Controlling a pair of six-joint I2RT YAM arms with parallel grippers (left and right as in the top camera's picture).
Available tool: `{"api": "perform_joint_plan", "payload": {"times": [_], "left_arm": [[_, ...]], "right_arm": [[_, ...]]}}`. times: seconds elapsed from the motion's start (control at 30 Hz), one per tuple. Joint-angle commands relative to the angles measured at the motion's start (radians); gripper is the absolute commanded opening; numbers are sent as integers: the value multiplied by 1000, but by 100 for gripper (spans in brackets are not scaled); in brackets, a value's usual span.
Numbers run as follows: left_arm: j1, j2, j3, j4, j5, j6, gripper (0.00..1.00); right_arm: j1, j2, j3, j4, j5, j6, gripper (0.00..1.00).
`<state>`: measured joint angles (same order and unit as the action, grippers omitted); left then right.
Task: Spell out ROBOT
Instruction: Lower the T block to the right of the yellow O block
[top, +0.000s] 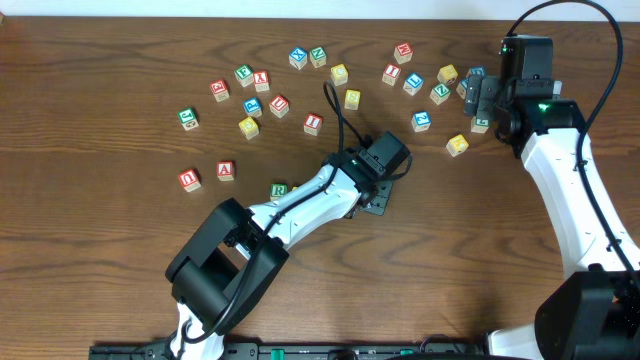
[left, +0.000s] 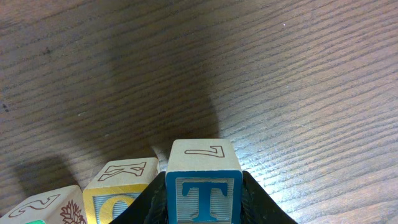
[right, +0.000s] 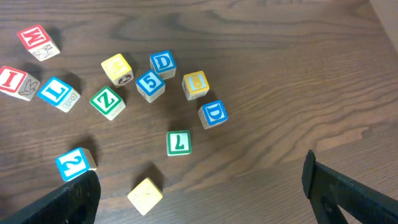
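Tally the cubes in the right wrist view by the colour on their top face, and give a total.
Red cubes: 2
Blue cubes: 5
Green cubes: 2
Yellow cubes: 3
Total: 12

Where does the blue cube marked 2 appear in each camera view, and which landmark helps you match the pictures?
Overhead: the blue 2 cube sits right of centre, in the upper half of the picture.
Left wrist: not in this picture.
Right wrist: the blue 2 cube sits at lower left.
Shared landmark: the green Z cube lies just above and to the right of it in both of those views.
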<state>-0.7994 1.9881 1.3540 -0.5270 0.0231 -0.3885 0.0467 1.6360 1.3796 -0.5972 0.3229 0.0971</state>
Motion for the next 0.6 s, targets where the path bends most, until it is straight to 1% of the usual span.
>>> {"api": "perform_joint_plan", "payload": {"times": [0.0, 0.57], "left_arm": [[3, -2, -13, -5, -18, -3, 8], [3, 2, -32, 11, -20, -3, 8]], "right_arm": [[-10, -1, 8, 2, 15, -9, 99], [-10, -1, 8, 2, 15, -9, 99]]}}
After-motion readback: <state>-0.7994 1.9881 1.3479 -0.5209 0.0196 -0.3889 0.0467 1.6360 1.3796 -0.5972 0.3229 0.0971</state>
